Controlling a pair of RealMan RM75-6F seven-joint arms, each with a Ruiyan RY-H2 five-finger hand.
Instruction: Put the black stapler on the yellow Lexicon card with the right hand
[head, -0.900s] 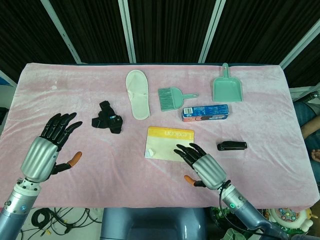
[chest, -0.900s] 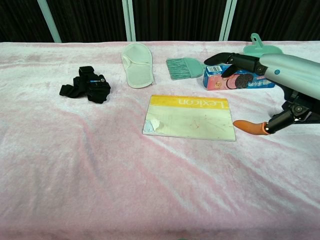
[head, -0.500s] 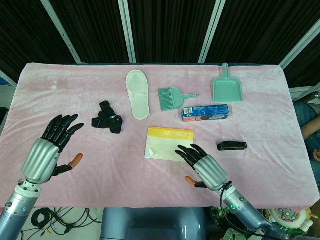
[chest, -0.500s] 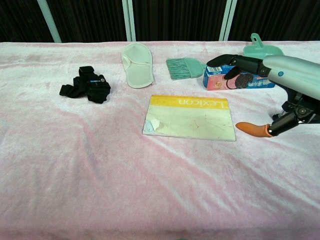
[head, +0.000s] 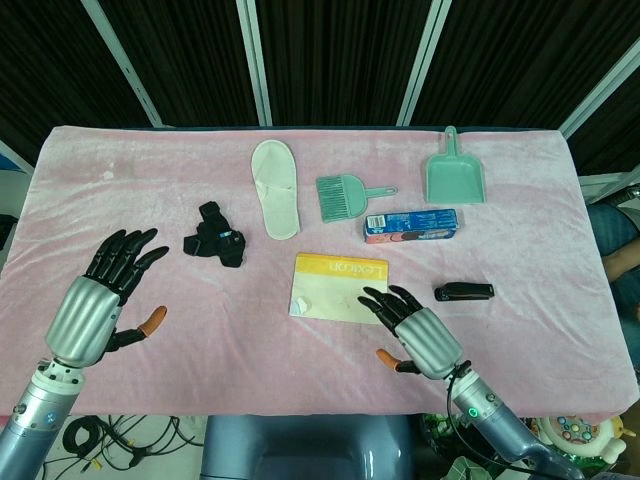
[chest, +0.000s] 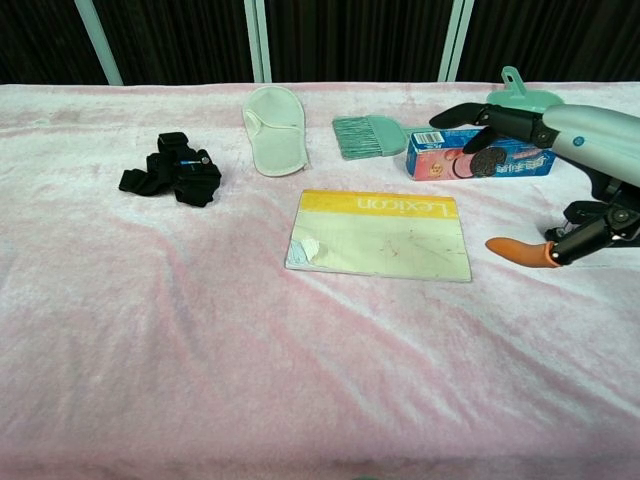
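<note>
Head view: my right hand (head: 420, 335) hangs spread and empty near the bench's front edge.
Just beyond to its right lies the black stapler (head: 464, 292), long axis sideways, right of the yellow Lexicon card (head: 338, 287).

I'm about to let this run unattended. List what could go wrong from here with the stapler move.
1. The right hand is open and holds nothing; the black stapler lies apart to its right, small and flat on soft cloth, so a grasp may slip.
2. The cookie box lies close behind; a sweeping reach could knock it.
3. The yellow Lexicon card lies loose and could shift at placement.
</note>
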